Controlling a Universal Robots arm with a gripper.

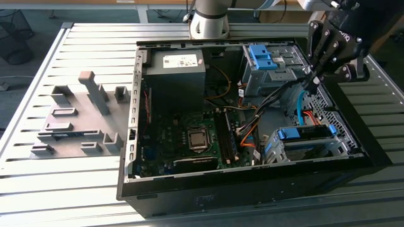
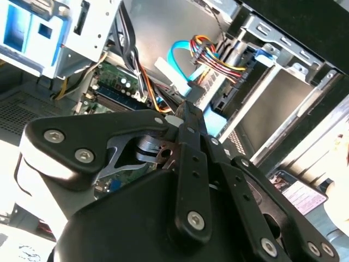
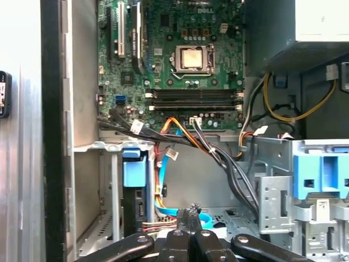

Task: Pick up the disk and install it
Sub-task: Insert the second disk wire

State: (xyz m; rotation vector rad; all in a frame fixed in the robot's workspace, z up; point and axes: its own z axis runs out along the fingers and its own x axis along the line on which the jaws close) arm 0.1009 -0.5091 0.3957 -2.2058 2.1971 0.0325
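The disk (image 1: 307, 134) sits in the metal cage at the near corner of the open computer case, on the exterior view's right, with its blue bracket facing up. In the first wrist view the disk (image 3: 134, 173) shows as a blue bracket over a dark end where coloured cables run. My black gripper (image 1: 311, 82) hangs above the case's interior, between the two drive cages and up from the disk. Its fingers are shut on the thin blue cable, in both wrist views (image 3: 188, 212) (image 2: 186, 112).
A bare blue latch (image 1: 262, 56) tops the far cage. A large grey box (image 1: 173, 71) with a white sticker, the motherboard (image 1: 189, 137) and loose cables (image 1: 249, 125) fill the case. A grey fixture (image 1: 75, 118) lies on the slatted table (image 1: 63, 189). The arm's base (image 1: 208, 19) stands behind the case.
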